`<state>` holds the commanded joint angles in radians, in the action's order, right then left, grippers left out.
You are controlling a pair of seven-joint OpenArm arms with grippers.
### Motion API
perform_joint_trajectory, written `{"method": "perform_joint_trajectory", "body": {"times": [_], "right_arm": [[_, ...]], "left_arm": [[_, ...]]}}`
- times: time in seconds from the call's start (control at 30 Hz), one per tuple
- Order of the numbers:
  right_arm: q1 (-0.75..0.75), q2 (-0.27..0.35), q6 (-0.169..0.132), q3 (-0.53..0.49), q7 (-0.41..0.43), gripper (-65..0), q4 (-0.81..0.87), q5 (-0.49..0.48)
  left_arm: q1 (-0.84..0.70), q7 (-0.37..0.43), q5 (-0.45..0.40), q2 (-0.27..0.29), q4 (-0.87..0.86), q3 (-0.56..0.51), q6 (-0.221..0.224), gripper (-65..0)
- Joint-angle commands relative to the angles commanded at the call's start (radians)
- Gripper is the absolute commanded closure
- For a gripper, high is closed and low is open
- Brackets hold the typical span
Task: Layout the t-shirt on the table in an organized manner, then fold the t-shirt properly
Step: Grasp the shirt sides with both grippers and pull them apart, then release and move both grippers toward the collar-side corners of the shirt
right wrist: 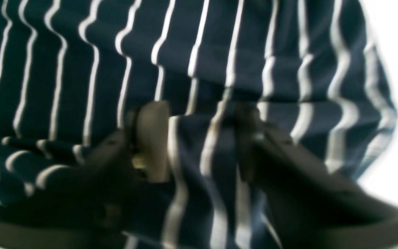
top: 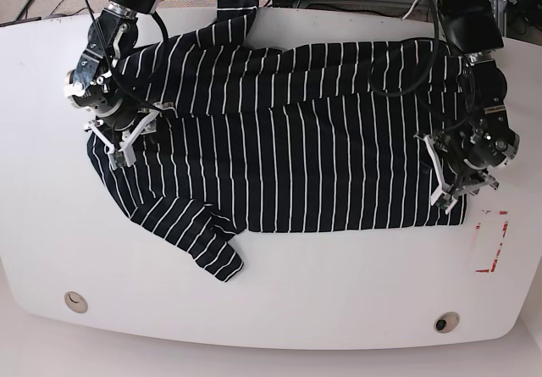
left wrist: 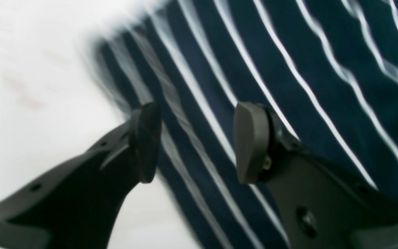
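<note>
Spreading the t-shirt (top: 296, 148) across the desk (top: 279, 309), left claw (left wrist: 195, 141) gaping empty over the hem corner, right claw (right wrist: 199, 138) straddling a fabric ridge, needing pinching and outward pulling next.

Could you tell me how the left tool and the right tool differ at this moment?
The left tool straddles the t-shirt edge, with bare table beside it; the right tool has only fabric beneath. The left's view is blurred, the right's more so. Both are open.

Blurred t-shirt (right wrist: 219, 69) stripes around right pincer (right wrist: 202, 141); shirt edge smeared in left wrist view.
</note>
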<state>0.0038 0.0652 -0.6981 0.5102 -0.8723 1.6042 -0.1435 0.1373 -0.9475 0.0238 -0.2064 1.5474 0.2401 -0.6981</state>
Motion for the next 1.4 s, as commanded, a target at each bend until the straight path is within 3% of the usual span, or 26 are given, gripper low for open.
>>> {"method": "perform_joint_trajectory", "body": {"times": [0.2,0.53,0.67,1.07,1.27,1.4], "right_arm": [[0.037,0.009,0.0,0.002,0.031,-8.7,-0.098,0.002],[0.127,0.126,0.0,0.003,0.152,-8.7,-0.376,0.0],[0.184,0.176,0.0,0.003,0.241,-8.7,-0.516,0.002],[0.373,0.269,0.0,-0.002,0.391,-8.9,-0.815,0.005],[0.453,0.273,0.0,-0.034,0.419,-8.9,-0.868,0.005],[0.477,0.273,0.0,-0.097,0.414,-9.4,-0.845,0.0]], "left_arm": [[-0.012,0.064,-0.002,0.0,-0.104,-0.003,0.0,-31.2],[0.092,0.236,-0.074,-0.028,-0.364,-0.068,0.0,-31.2],[0.167,0.298,-0.095,-0.023,-0.465,-0.069,0.0,-31.2],[0.328,0.33,-0.095,-0.023,-0.617,-0.069,0.0,-31.5],[0.348,0.41,-0.107,-0.026,-0.649,-0.069,0.0,-31.8],[0.359,0.402,-0.109,-0.025,-0.631,-0.069,0.0,-31.8]]}}
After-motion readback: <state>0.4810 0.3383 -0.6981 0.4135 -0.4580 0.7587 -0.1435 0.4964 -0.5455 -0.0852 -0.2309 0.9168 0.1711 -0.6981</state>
